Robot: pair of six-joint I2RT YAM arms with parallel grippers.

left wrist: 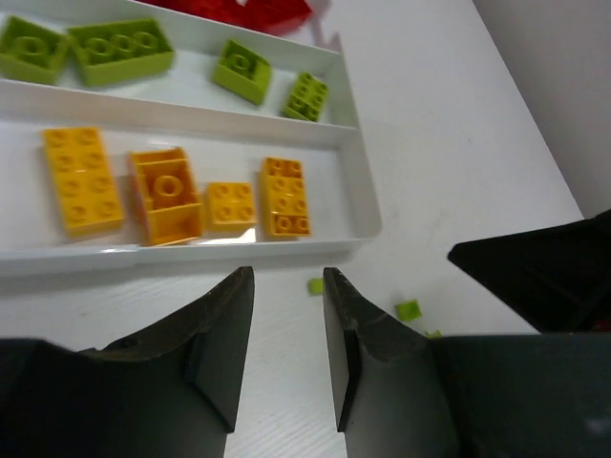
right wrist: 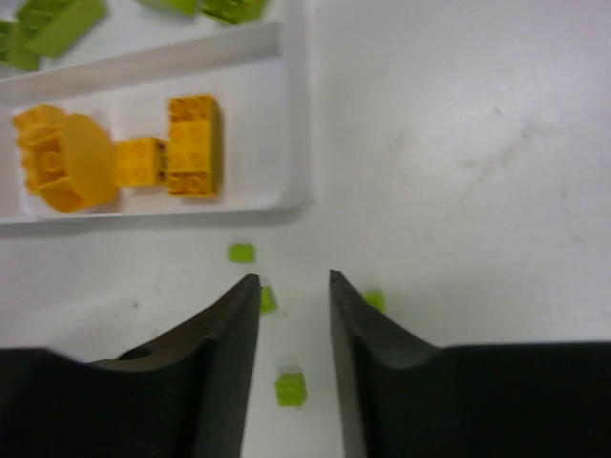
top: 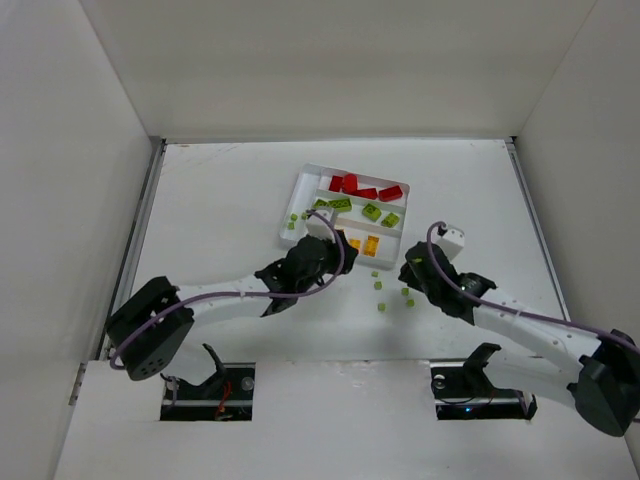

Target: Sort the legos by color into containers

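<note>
The white tray (top: 300, 186) holds red legos (top: 362, 187) in its far slot, lime green ones (top: 371, 212) in the middle slot and yellow-orange ones (top: 370, 247) in the near slot. Several tiny green studs (top: 381, 289) lie loose on the table in front of the tray. My left gripper (top: 335, 250) hovers at the tray's near edge, open and empty (left wrist: 286, 277). My right gripper (top: 412, 270) stands open over the loose studs (right wrist: 294, 279). One green stud (right wrist: 290, 386) lies on the table between its fingers, untouched.
A few more green studs (top: 291, 222) sit in the tray's left end slot. White walls close the table at the back and both sides. In the left wrist view the right arm's dark body (left wrist: 544, 262) is close on the right.
</note>
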